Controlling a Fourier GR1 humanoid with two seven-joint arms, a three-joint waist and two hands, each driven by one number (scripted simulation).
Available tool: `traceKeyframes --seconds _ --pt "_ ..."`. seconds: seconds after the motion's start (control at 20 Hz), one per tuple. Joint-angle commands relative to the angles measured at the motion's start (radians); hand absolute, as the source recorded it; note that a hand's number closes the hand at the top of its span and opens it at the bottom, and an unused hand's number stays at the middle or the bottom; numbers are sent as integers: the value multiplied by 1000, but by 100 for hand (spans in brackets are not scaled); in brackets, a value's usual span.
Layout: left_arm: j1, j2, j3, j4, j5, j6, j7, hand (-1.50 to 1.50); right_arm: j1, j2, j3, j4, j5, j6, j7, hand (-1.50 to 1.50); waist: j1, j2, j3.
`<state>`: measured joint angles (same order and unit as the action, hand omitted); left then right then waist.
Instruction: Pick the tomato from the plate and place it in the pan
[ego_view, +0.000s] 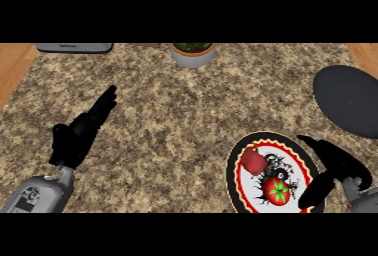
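We judge the tomato (278, 191) on the plate (238, 165) smooth, soft — take its round sides; right hand (334, 167) curved apart beside it; left hand (83, 129) straight-fingered, resting.

You have one speckled brown stone surface (177, 125) in front of you. On it sits one round plate with a red and yellow rim and a black-patterned white centre (240, 182). That plate carries two red items: one round red tomato with a green star-shaped calyx (278, 191), and one plain red lump (253, 161) whose kind you cannot tell. There is one dark grey round pan (348, 100), one pale pot holding a green plant (193, 52), and one grey flat appliance (74, 47) at the far edge. Two black hands show: one left hand (80, 131), one right hand (332, 167).
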<state>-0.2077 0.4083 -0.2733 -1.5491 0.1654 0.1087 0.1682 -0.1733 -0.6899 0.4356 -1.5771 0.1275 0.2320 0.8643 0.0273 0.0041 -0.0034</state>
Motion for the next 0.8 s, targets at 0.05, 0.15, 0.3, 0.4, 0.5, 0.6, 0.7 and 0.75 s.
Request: traceKeyframes --seconds 0.05,0.15,0.3,0.4,0.5,0.6,0.7,0.75 --pt "6 -2 13 -26 -21 18 16 0 -162 90 36 16 -145 210 266 -150 3 -2 2" --pt "34 -6 6 -23 -32 3 -13 0 -166 159 85 24 -130 185 323 -150 -7 -3 2" --pt "57 0 37 -18 -14 -16 -30 0 -178 176 102 -55 -148 158 452 -150 -18 -7 2" --pt "58 -14 22 -33 -36 -7 -20 0 -235 175 96 20 -142 180 435 -150 -14 -5 2" --pt "44 -12 33 -6 -31 -25 -11 0 -179 147 127 -16 -106 154 423 -150 -27 -6 2" --pt "72 5 30 -87 -36 -20 32 0 -174 139 121 -33 -121 156 454 -150 -24 -8 3" --pt "13 -53 24 9 -63 9 4 0 -206 161 155 28 -89 163 428 -150 -28 -2 2" --pt "81 -6 36 -135 -43 4 73 0 -150 114 140 31 -91 166 376 -150 -19 -7 3"
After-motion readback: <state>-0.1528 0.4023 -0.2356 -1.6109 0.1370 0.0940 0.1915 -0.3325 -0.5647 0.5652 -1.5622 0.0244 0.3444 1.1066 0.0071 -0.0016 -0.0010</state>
